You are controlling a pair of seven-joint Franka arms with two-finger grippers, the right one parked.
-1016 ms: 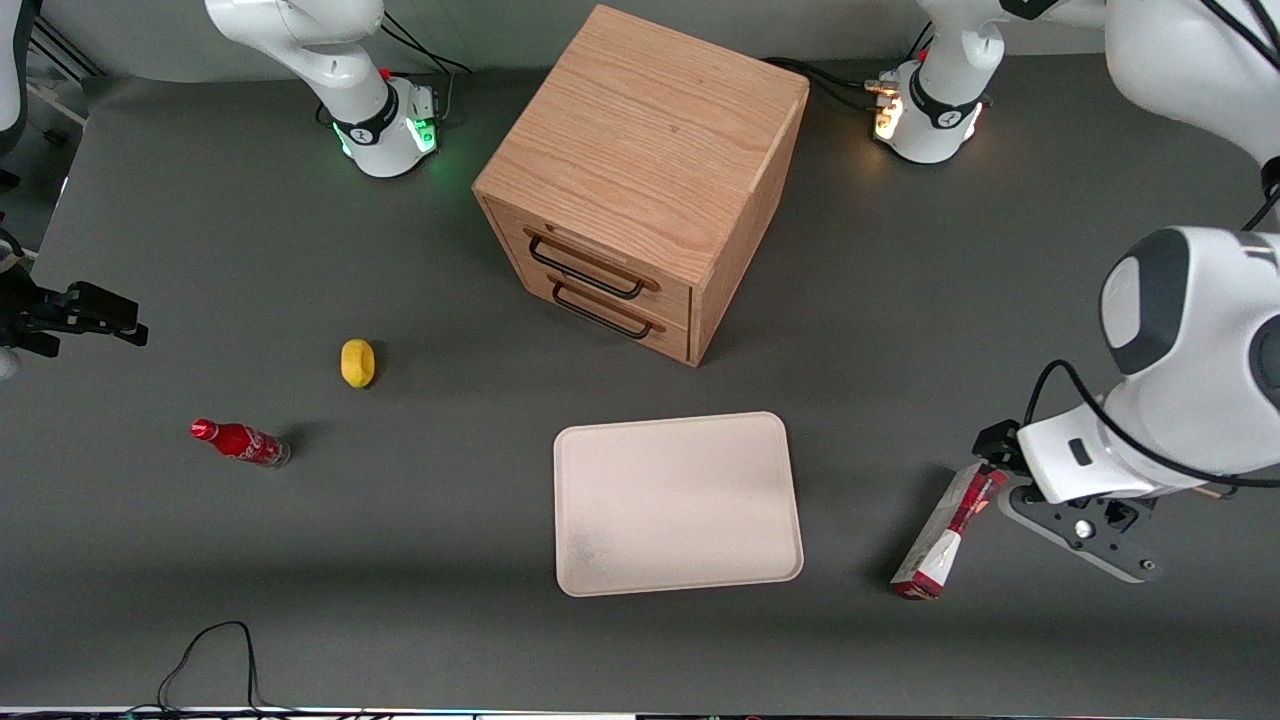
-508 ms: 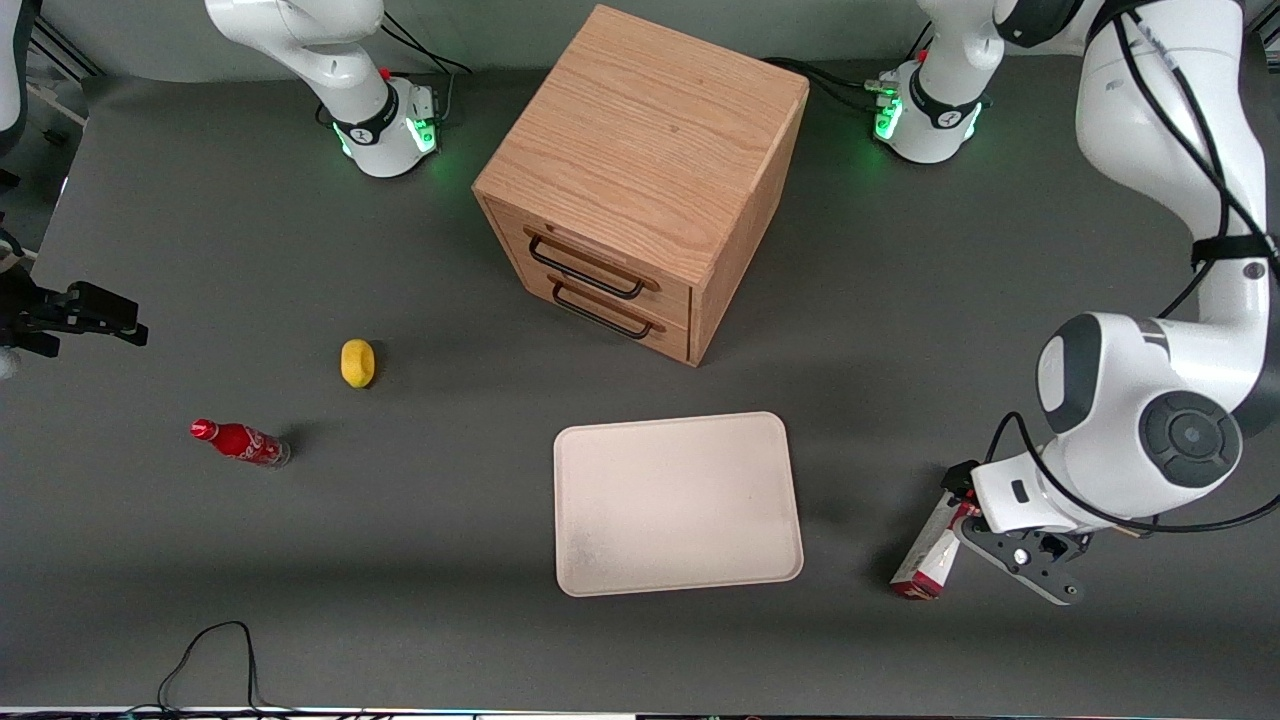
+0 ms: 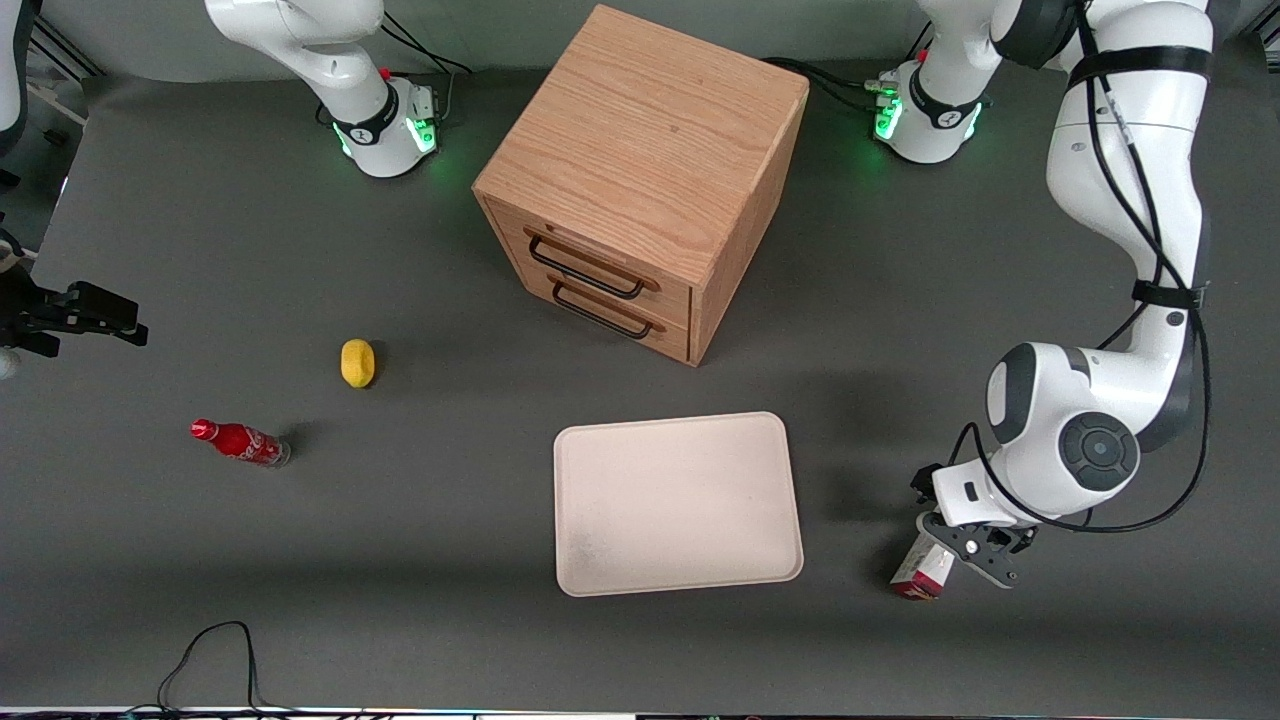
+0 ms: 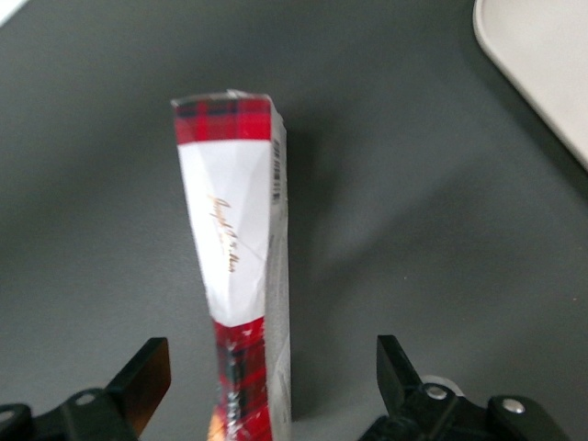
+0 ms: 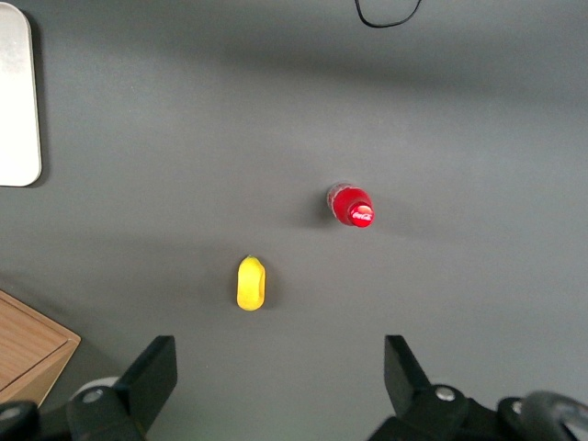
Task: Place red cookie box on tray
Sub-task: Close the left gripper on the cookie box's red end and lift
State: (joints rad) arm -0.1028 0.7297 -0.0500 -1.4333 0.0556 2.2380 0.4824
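End effector (image 4: 266,386): has descended over the red cookie box (image 4: 237,276), fingers spread wide astride it, not yet gripping.
Box: on the bench (image 3: 400,560), beside the tray (image 3: 676,503).
Next: closing.

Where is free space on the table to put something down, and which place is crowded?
The tray is bare. Bare table also lies between the tray and the soda bottle, and between the tray and the drawer cabinet. It is crowded toward the working arm's end, where the gripper, jaws open, straddles the red cookie box.
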